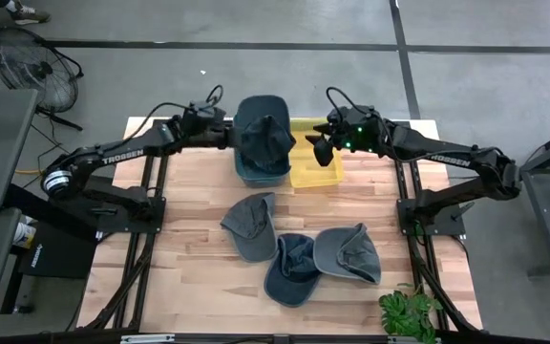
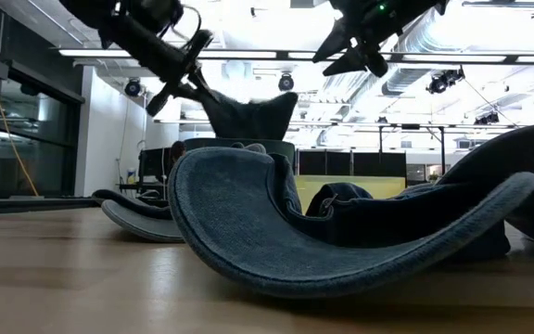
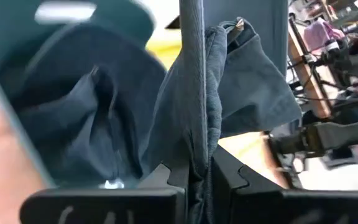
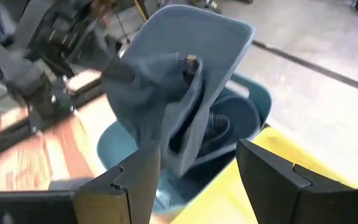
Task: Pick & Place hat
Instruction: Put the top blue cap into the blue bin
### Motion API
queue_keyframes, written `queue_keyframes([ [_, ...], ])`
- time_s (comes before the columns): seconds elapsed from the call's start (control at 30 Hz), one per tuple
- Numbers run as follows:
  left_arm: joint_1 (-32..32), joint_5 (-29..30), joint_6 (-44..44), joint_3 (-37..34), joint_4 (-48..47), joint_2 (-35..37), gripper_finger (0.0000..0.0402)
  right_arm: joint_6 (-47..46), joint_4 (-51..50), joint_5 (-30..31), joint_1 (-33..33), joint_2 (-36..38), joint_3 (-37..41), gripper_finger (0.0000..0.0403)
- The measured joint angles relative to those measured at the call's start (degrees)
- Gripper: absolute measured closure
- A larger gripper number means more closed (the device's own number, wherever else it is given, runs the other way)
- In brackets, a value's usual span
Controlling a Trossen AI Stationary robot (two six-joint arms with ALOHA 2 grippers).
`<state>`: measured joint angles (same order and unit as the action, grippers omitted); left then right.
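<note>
Wooden tabletop [image 1: 199,268] below, a blue hat [image 1: 265,137] hangs over the teal bin [image 1: 256,172] — pinched by the left pincer [image 1: 235,134]. Beside it, over the yellow bin [image 1: 315,172], the right pincer [image 1: 319,145] stands spread — holding nothing.

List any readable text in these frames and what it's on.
"TROSSEN": on the left arm, high view.
"TROSSEN": on the right arm, high view, small but legible.
Hats, bins, table: no text visible.
Low and wrist views: nothing readable.
</note>
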<state>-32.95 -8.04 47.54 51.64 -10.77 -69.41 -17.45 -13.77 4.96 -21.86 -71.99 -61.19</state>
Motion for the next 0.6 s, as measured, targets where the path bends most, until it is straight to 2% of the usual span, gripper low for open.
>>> queue_keyframes([
  [0.13,-5.0,-8.0,3.5,0.0,-2.5,0.0,0.0382,0.0,-1.8,0.4,1.5,0.0,0.0,0.0197],
  [0.27,-8.2,-12.5,5.4,0.0,-2.4,0.0,0.0382,0.0,-2.4,0.5,2.6,0.0,0.0,0.0197],
  [0.6,-9.1,-15.6,6.9,0.1,-5.3,-4.0,0.0382,0.0,-2.4,0.6,3.3,0.0,0.0,0.0197],
])
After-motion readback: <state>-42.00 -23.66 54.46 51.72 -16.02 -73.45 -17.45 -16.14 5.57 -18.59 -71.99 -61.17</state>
